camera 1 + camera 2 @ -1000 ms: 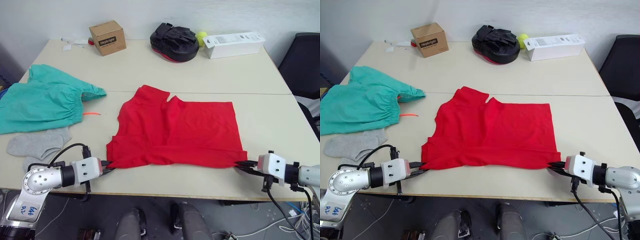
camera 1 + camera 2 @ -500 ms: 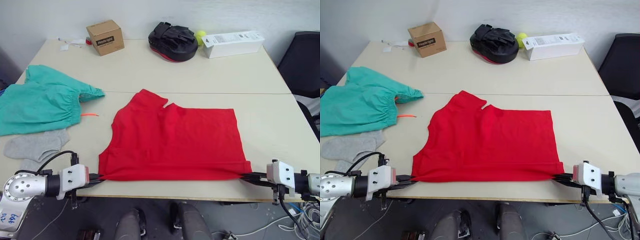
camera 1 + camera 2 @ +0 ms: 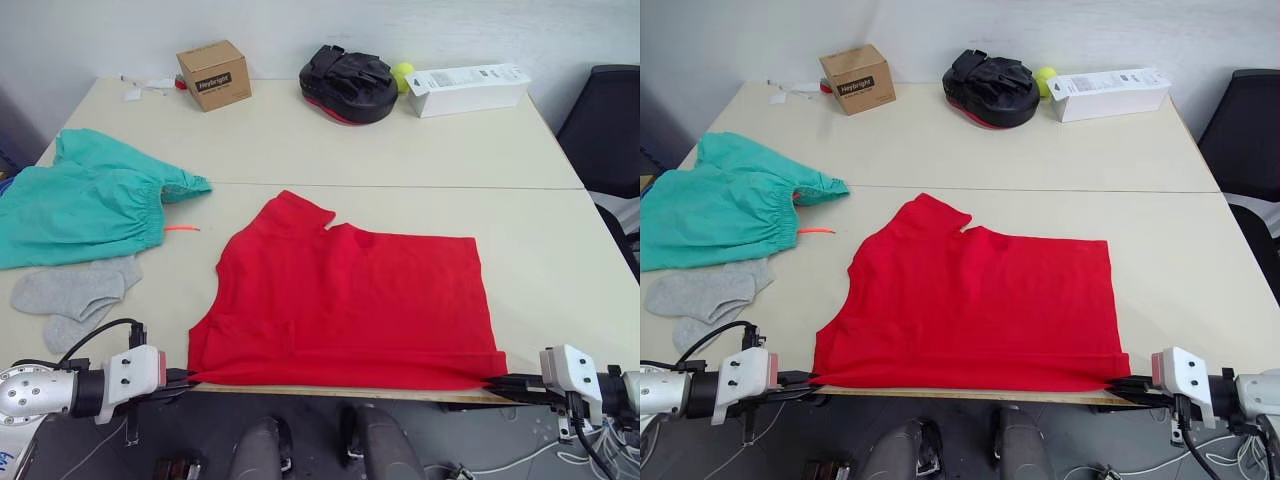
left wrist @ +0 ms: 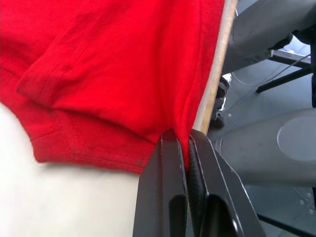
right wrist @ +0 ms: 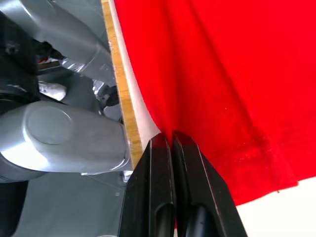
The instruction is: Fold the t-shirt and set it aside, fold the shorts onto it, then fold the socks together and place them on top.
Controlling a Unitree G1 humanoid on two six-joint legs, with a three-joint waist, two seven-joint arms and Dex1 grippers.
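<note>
The left gripper sits at the near-left corner of the t-shirt, its black fingers pinched tight on the cloth's edge. The right gripper sits at the shirt's near-right corner, clamped likewise. Both forearms lie low, pointing inward.

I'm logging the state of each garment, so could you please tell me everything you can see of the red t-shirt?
The t-shirt is bright red knit cloth with ribbed hems, lying flat and folded on the beige table, its near edge at the table's front edge. The neck opening points toward the teal shorts. The left tool pinches its near left corner and the right tool its near right corner, pulling the edge taut.
</note>
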